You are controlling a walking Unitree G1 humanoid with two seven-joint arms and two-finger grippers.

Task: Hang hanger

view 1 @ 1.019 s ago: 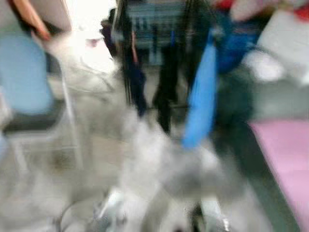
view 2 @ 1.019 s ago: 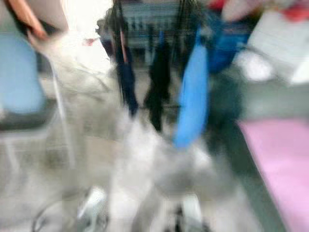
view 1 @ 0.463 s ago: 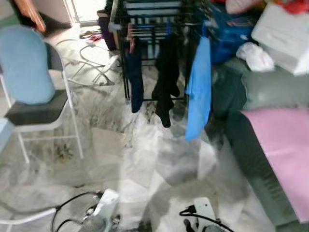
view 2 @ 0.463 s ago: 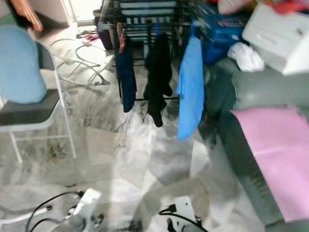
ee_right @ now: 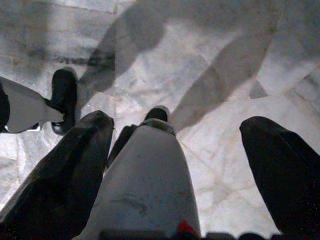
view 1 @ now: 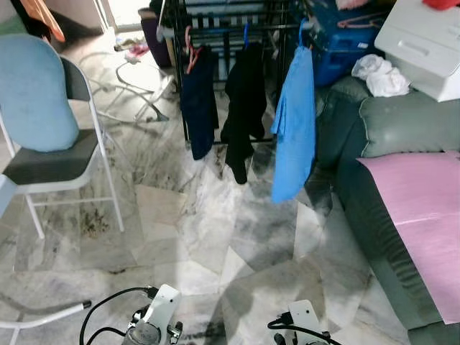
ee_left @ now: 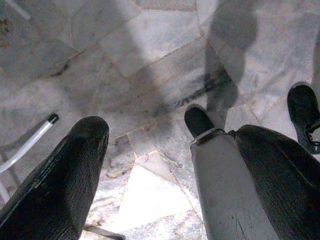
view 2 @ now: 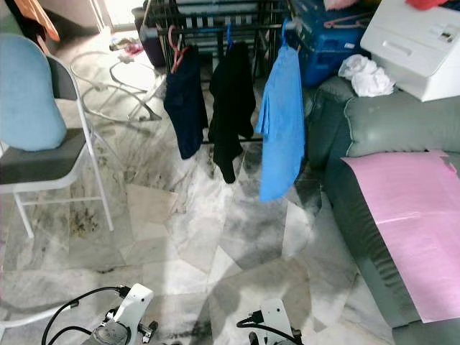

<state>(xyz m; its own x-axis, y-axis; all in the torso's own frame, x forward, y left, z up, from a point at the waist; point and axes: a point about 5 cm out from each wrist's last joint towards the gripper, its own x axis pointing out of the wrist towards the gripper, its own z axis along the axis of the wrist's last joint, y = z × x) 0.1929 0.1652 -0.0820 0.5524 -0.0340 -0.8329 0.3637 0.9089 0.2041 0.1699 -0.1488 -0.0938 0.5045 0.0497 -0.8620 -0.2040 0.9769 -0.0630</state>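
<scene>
A black drying rack (view 1: 228,27) stands at the far end of the marble floor. Three garments hang from it on hangers: a navy one (view 1: 198,104) on a pink hanger (view 1: 189,50), a black one (view 1: 244,97), and a blue shirt (view 1: 295,126). Both arms hang low by my legs, far from the rack. In the left wrist view my left gripper (ee_left: 170,129) is open over the floor tiles with nothing between its fingers. My right gripper (ee_right: 175,122) is open too, above my grey leg and black foot, and holds nothing.
A white folding chair (view 1: 54,169) with a pale blue cushion stands at the left. A grey-green sofa (view 1: 392,136) with a pink sheet (view 1: 424,215) lines the right side. A white box (view 1: 424,39), a blue crate (view 1: 345,43) and white cloth (view 1: 381,75) sit beyond it.
The head camera has steadied from heavy blur to a sharp picture and now looks a little lower. The rack, clothes and chair stay put. Both arms still hang low.
</scene>
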